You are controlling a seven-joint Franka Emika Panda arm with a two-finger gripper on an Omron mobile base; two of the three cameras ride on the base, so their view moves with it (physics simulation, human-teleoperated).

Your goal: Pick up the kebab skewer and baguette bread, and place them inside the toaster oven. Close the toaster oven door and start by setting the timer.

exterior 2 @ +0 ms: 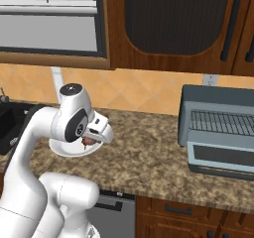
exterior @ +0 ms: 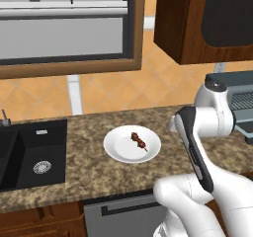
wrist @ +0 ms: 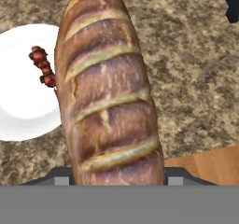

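The baguette bread [wrist: 109, 97], orange-brown with lighter slashes, stands lengthwise right in front of the hand camera, above the counter. My gripper [exterior 2: 100, 133] is shut on it, and the loaf hides the fingertips. The kebab skewer [exterior: 139, 141] [wrist: 42, 66] lies on a white plate [exterior: 118, 149] [wrist: 23, 111], below and to the left of the bread in the hand view. The blue-grey toaster oven [exterior 2: 218, 100] sits to the right on the counter. Its wire rack [exterior 2: 223, 123] is exposed, and the toaster oven door [exterior 2: 221, 157] hangs dropped open in front.
A black sink [exterior: 29, 157] is set into the speckled counter [exterior: 84, 174] at the left. Dark wood cabinets [exterior 2: 173, 29] hang above the oven, with a wood-framed window [exterior: 64, 28] over the sink. Bare counter [exterior 2: 149, 148] lies between plate and oven.
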